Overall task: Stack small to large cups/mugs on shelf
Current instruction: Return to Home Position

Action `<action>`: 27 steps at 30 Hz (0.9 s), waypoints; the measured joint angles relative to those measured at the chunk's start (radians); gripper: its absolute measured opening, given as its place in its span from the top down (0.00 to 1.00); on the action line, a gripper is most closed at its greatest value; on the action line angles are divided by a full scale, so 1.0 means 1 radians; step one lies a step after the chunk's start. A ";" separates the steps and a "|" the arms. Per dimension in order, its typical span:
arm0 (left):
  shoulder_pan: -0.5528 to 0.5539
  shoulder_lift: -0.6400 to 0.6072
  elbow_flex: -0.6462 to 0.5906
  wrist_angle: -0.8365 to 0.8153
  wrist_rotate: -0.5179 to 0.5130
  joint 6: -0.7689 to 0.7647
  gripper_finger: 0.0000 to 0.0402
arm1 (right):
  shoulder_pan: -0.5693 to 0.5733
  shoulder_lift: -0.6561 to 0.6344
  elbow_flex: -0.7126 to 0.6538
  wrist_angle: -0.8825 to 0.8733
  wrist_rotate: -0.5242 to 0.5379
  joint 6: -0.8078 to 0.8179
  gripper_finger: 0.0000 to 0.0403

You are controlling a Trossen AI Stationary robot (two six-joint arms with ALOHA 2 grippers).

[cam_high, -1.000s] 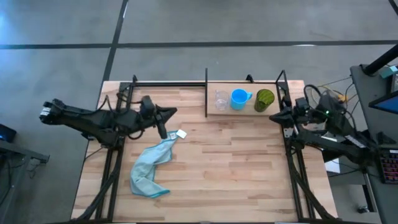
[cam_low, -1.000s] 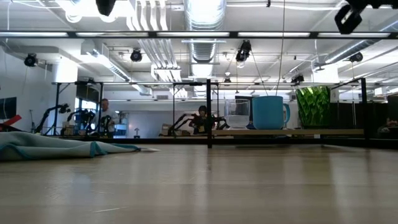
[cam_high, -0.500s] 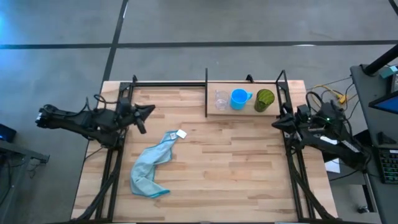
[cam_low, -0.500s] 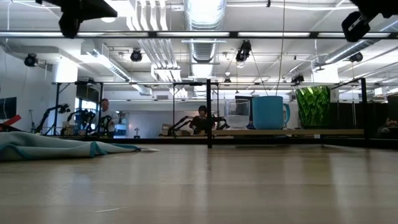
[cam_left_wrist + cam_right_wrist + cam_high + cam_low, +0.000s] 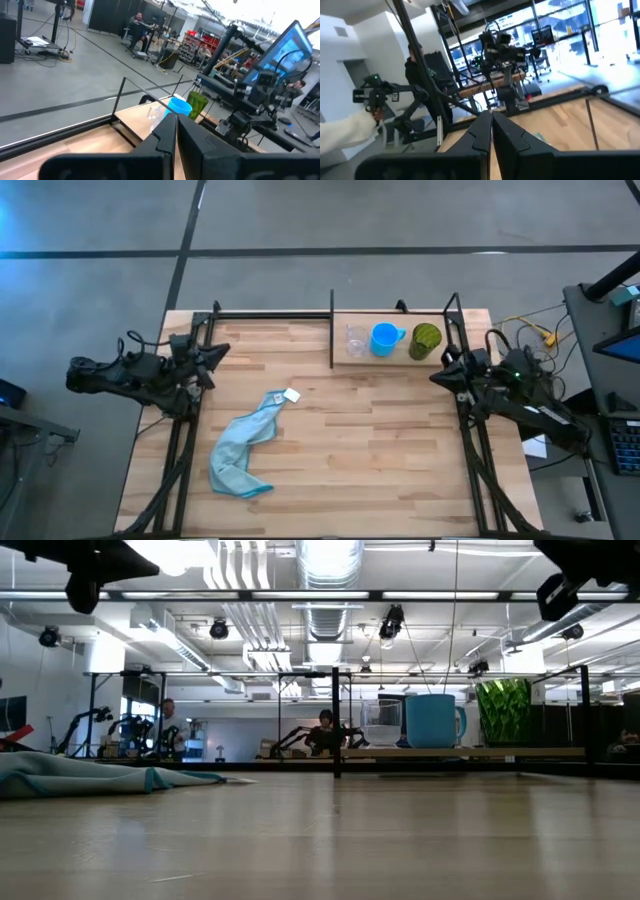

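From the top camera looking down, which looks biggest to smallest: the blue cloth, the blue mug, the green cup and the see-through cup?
1. The light blue cloth, by far the largest.
2. The green cup and the blue mug: too alike to rank.
3. The clear cup, smallest.

Three cups (image 5: 385,338) stand in a row on the shelf (image 5: 392,360), seemingly apart, with the cloth (image 5: 240,448) front-left.

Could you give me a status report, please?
Left end effector shut at left table edge. Right end effector shut near shelf right end. Clear cup, blue mug, green cup in row on shelf. Cloth lies apart from arms.
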 joint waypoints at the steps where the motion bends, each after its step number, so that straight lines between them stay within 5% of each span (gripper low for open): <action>1: 0.000 -0.018 0.000 -0.010 -0.001 0.001 1.00 | 0.000 0.001 -0.010 0.004 0.000 0.011 0.98; 14: 0.000 -0.291 -0.039 -0.106 -0.012 0.081 1.00 | 0.000 0.000 -0.037 0.150 0.000 0.025 0.98; 27: 0.001 -0.287 -0.261 0.059 0.073 0.080 1.00 | 0.000 0.000 -0.088 0.158 -0.001 -0.101 0.98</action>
